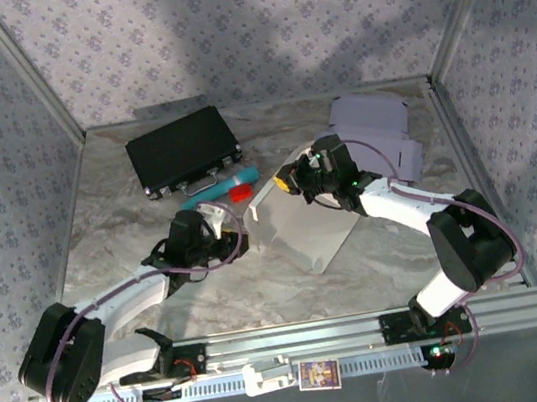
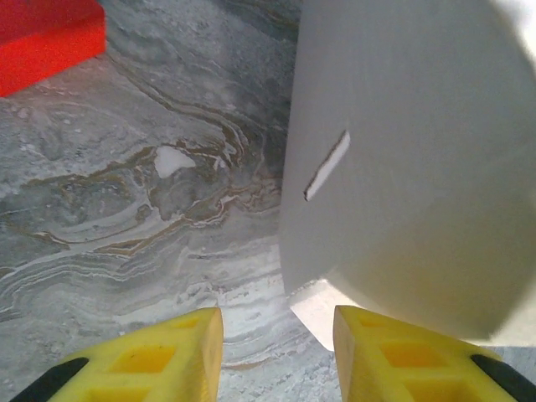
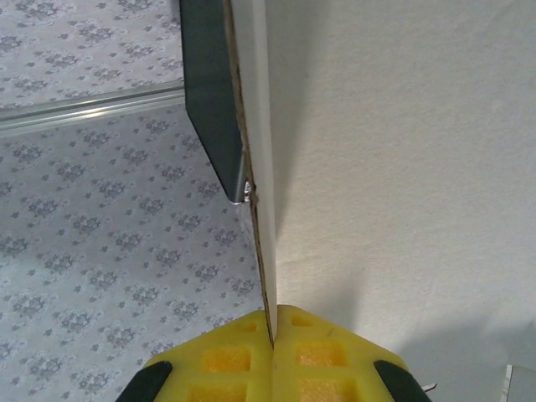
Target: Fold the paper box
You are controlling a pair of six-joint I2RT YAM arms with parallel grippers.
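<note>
Your right tool [image 3: 272, 335] pinched the paper box [image 3: 402, 167] edge, left tool [image 2: 276, 343] spread, so a tug could've torn it.

No text, label or number is legible anywhere; the small purple-and-yellow printed card [image 1: 318, 374] on the silver aluminium rail [image 1: 488, 315] is too blurred.

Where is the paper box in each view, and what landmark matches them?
Top external: paper box lies mid-table, one flap held up by the right end effector.
Left wrist: paper box fills the right side, slot visible, beyond the open left end effector.
Right wrist: paper box fills the right side, edge pinched by the right end effector.
Landmark: red block, left of the box in top and left wrist views.
</note>
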